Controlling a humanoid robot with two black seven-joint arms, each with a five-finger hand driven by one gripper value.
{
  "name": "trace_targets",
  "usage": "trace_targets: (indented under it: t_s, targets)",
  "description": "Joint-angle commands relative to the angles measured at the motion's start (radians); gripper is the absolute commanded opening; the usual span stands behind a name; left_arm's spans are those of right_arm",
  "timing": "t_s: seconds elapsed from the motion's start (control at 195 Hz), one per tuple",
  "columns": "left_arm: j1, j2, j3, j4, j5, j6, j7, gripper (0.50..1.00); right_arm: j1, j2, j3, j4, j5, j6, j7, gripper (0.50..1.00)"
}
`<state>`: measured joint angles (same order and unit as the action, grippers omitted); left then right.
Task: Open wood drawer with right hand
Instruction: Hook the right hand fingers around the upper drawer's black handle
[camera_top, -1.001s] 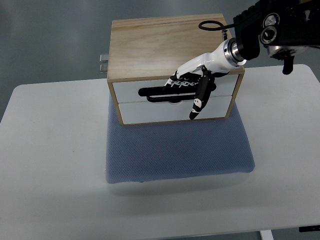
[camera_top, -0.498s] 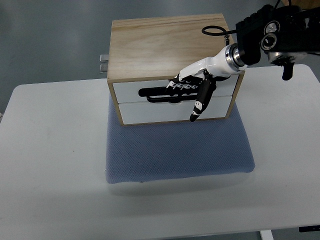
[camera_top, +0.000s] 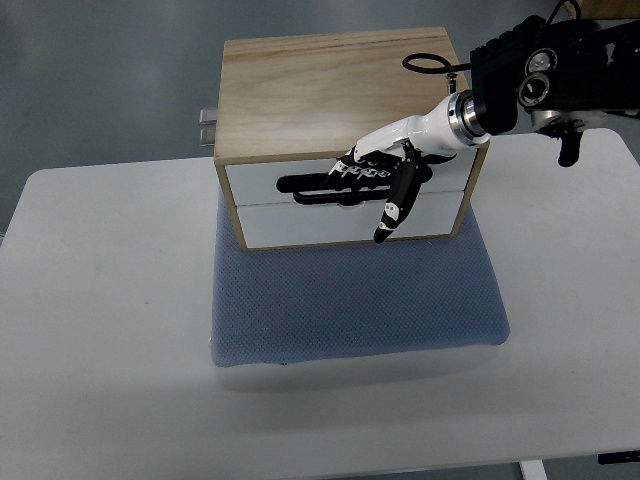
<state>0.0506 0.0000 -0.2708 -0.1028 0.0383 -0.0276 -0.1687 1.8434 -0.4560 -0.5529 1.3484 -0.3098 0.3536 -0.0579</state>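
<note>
Two white drawer fronts faced the camera in the wooden box (camera_top: 335, 90), one stacked above the other; the upper drawer (camera_top: 340, 180) was the one being worked, and it sat flush with the box face. A long black slot handle (camera_top: 310, 186) ran across its front. The right hand (camera_top: 385, 170), white with black joints, lay against that front, its fingers (camera_top: 352, 168) curled into the right end of the slot and hooked on the handle, while the thumb (camera_top: 393, 208) pointed down across the lower drawer (camera_top: 345, 222). Its arm came in from the upper right, a dark housing with round lenses above the box's right corner.

The box stood on the far part of a blue-grey mesh mat (camera_top: 355, 305), which spread out in front of it toward the camera. The mat lay on a white table (camera_top: 100, 330). A small metal fitting (camera_top: 207, 128) stuck out from the box's left side. Grey floor showed beyond the table.
</note>
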Motion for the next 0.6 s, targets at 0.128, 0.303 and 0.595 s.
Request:
trace_targets:
  t_s: [0.128, 0.303, 0.595]
  targets:
    - [0.000, 0.000, -0.001, 0.000, 0.000, 0.000, 0.000, 1.000, -0.019, 0.007, 0.021, -0.003, 0.000, -0.002, 0.000, 0.940]
    - [0.000, 0.000, 0.001, 0.000, 0.000, 0.000, 0.000, 1.000, -0.018, 0.007, 0.021, -0.002, 0.000, 0.004, 0.000, 0.940]
    - [0.000, 0.000, -0.001, 0.000, 0.000, 0.000, 0.000, 1.000, -0.013, -0.001, 0.019, 0.005, 0.000, 0.054, 0.000, 0.940]
